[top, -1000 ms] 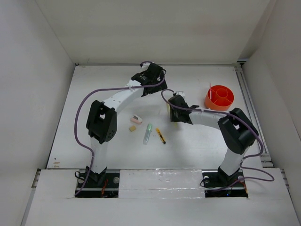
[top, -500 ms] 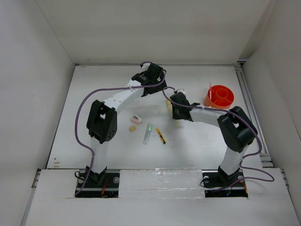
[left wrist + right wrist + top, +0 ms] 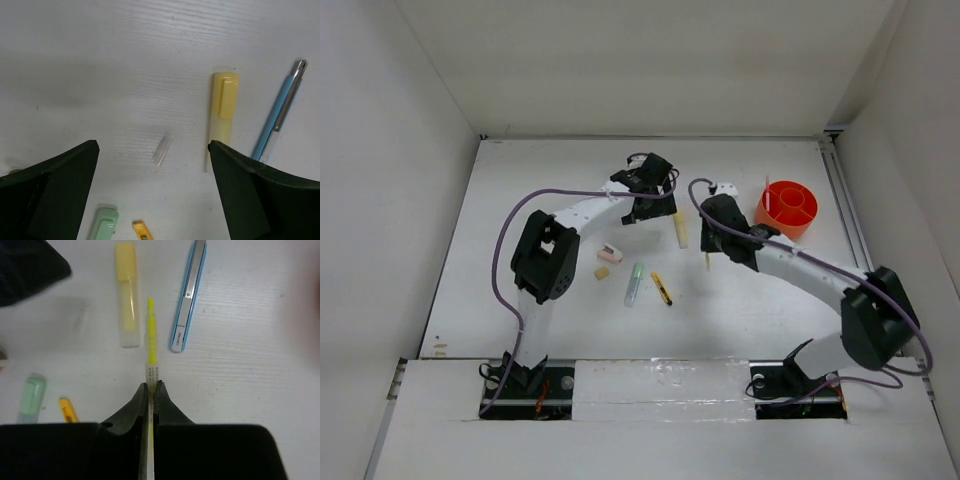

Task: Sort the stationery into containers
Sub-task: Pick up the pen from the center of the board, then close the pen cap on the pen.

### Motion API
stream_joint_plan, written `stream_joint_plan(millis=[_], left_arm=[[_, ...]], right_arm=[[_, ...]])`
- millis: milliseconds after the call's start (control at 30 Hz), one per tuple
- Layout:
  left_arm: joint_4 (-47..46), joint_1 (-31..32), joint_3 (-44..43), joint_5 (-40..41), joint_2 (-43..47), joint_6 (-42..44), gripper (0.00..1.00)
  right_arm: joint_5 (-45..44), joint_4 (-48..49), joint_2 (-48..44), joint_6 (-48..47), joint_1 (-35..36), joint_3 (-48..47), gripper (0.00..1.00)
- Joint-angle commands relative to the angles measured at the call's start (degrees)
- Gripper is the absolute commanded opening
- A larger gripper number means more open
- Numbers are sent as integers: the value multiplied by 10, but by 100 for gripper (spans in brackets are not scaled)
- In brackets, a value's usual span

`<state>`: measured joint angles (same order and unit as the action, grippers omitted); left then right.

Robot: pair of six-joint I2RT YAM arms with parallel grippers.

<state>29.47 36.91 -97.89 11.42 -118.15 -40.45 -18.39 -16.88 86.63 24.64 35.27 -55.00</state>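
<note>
on the table (image 3: pixel 520 200), seen from the top, the left gripper (image 3: pixel 152 145) hangs with jaws spread over the yellow marker (image 3: pixel 222 115). the right gripper (image 3: pixel 151 385) is clenched on a thin yellow pen (image 3: pixel 150 330), at 9 o'clock from the orange pot (image 3: pixel 790 226). a blue pen (image 3: pixel 188 300) lies beside the marker. green marker (image 3: pixel 635 284), utility knife (image 3: pixel 662 289) and pink stapler (image 3: pixel 610 254) lie at 7 to 8 o'clock.

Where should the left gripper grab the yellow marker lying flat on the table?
Across its solid yellow end, coming straight down: the yellow marker lies flat, and the blue pen angles away there, leaving room for a finger.
</note>
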Motion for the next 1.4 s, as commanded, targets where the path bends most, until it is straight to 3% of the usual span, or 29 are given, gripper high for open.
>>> stream_joint_plan(millis=[0, 267, 300, 667, 800, 833, 1033, 1233, 1367], left_arm=[[-4, -1, 9, -28, -8, 29, 89], [21, -1, -13, -66, -46, 103, 65], [26, -1, -19, -71, -52, 108, 57], [46, 15, -20, -60, -78, 120, 56], [64, 26, -37, -37, -99, 120, 51], [72, 26, -37, -37, -99, 111, 47], [85, 26, -15, -10, -84, 56, 47], [90, 26, -9, -10, -91, 29, 32], [96, 38, -9, -10, -102, 17, 30]], right_arm=[[-38, -28, -83, 1, -3, -4, 0], [-32, -57, -225, -39, -20, 7, 0], [-25, -57, -232, -44, -20, 7, 0], [18, -40, -244, -62, -35, 30, 0], [18, -40, -244, -62, -35, 30, 0], [18, -40, -244, -67, -41, 30, 0], [23, -40, -244, -67, -46, 30, 0], [34, -30, -249, -67, -46, 36, 0], [34, -30, -249, -72, -46, 36, 0]])
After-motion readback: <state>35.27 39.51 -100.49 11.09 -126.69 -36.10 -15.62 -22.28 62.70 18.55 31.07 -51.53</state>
